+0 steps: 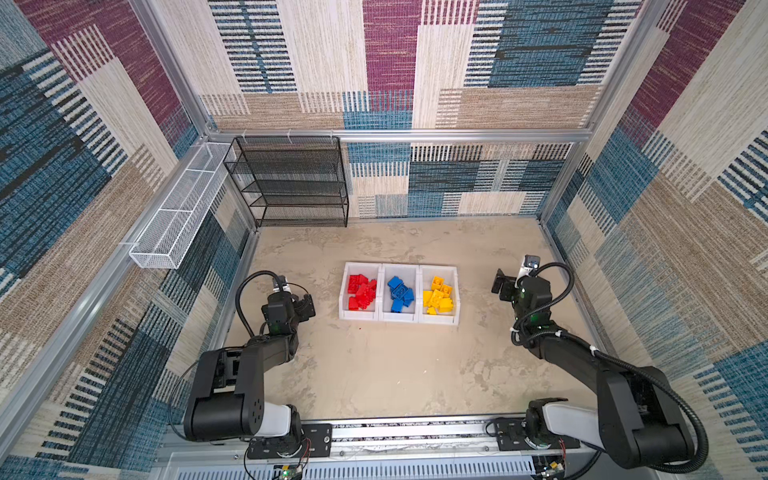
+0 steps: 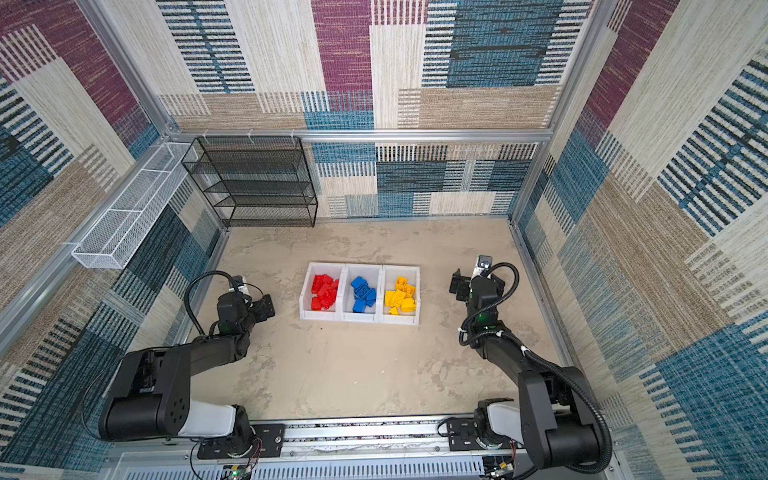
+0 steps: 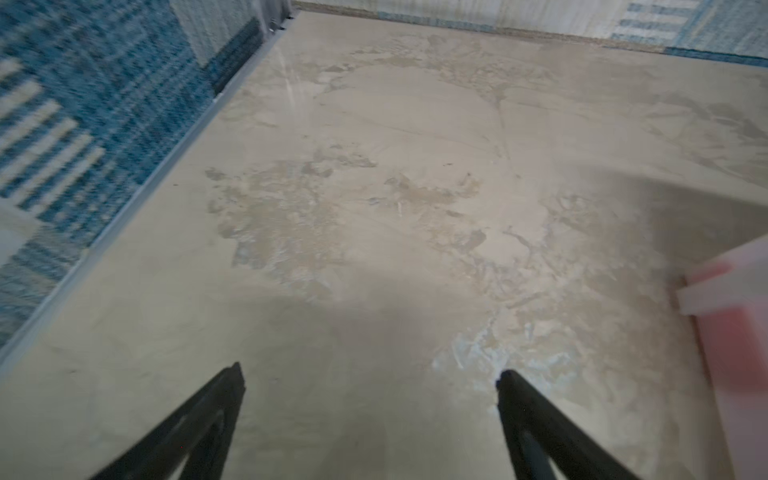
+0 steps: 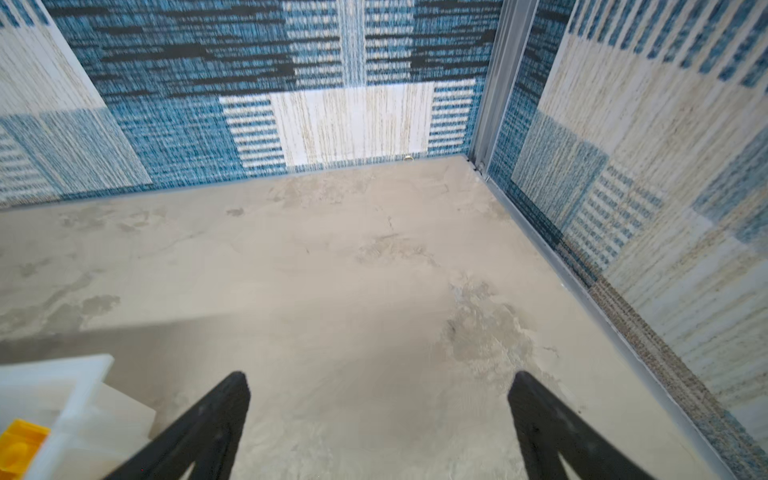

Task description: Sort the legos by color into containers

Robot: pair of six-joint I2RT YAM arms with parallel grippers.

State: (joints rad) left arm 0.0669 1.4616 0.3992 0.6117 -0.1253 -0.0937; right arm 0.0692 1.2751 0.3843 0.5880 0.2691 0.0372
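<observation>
three white containers (image 1: pixel 400 317) joined in one row, one heap of red legos (image 1: pixel 361 292), one of blue legos (image 1: pixel 401 294), one of yellow legos (image 1: pixel 438 296), bricks per heap overlapping, not countable, one black mesh rack (image 1: pixel 291 183), one white wire basket (image 1: pixel 178 216)

Patchwork carpet walls (image 1: pixel 390 62) in blue, plum and beige are enclosing a mottled beige floor (image 1: pixel 395 365). Well beyond the left gripper (image 1: pixel 306 306), a black mesh rack (image 1: pixel 291 183) is standing at the back wall (image 1: pixel 457 183), a white wire basket (image 1: pixel 178 216) hanging beside it.
</observation>
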